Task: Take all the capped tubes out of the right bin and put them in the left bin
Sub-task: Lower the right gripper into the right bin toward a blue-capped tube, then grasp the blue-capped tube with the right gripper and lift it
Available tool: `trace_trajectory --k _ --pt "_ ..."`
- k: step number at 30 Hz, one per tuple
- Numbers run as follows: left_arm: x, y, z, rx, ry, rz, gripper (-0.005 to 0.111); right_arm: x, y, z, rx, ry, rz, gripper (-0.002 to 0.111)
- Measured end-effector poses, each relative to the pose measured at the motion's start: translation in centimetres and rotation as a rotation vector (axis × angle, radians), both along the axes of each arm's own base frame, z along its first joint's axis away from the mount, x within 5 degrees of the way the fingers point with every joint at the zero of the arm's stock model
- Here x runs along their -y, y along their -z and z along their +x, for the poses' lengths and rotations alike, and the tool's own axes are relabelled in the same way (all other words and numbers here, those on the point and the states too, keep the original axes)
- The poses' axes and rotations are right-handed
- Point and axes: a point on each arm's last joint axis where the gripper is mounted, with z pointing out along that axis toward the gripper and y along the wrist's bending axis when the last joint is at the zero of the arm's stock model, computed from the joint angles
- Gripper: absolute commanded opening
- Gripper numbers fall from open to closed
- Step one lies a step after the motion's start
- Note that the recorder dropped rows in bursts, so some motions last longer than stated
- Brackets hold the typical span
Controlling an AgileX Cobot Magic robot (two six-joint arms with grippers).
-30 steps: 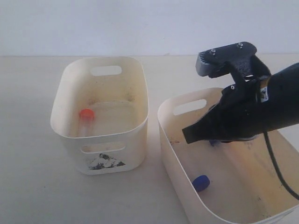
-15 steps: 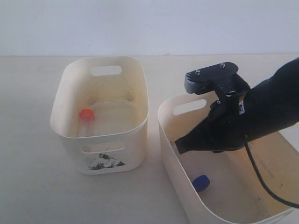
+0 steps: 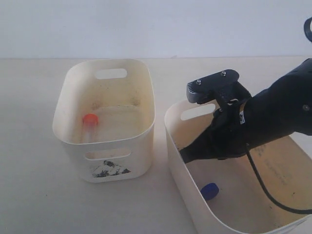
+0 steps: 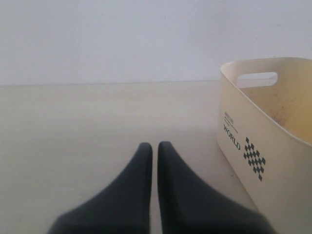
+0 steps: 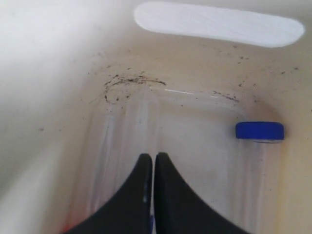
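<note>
Lowered deeper into the right bin [image 3: 181,187], right claw [image 5: 153,158] shows tips pressed together.

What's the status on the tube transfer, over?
Left gripper shut over the table. Right gripper shut, down inside right bin. Blue-capped tube near it, orange-capped tube in left bin. Nothing blocking.

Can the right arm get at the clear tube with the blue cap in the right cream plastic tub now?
Probably yes: the right gripper is down inside the cream tub, and the blue-capped tube lies uncovered on its floor nearby. The shut jaws must open first.
</note>
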Motion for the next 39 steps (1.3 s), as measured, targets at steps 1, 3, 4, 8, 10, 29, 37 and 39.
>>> trace_trajectory --k 1,3,4,8,10,29,37,39 --pt "0.0 0.0 0.0 0.000 0.000 0.000 0.004 0.0 0.2 0.1 -0.003 -0.003 -0.006 0.001" --pt "0.0 0.0 0.0 0.000 0.000 0.000 0.004 -0.1 0.6 0.2 -0.015 -0.003 -0.013 0.001" --pt "0.0 0.0 0.0 0.000 0.000 0.000 0.004 -0.1 0.8 0.2 -0.016 -0.003 -0.013 0.001" --pt "0.0 0.0 0.0 0.000 0.000 0.000 0.004 -0.3 1.5 0.5 -0.024 -0.005 -0.020 0.001" --pt "0.0 0.0 0.0 0.000 0.000 0.000 0.004 -0.3 1.7 0.6 -0.018 -0.006 -0.018 0.001" --pt "0.0 0.0 0.0 0.000 0.000 0.000 0.004 0.0 2.2 0.1 -0.097 0.006 -0.062 0.061" --pt "0.0 0.0 0.0 0.000 0.000 0.000 0.004 -0.1 2.2 0.0 -0.114 0.031 -0.036 0.054" --pt "0.0 0.0 0.0 0.000 0.000 0.000 0.004 -0.1 2.2 0.0 -0.119 0.039 -0.029 0.054"
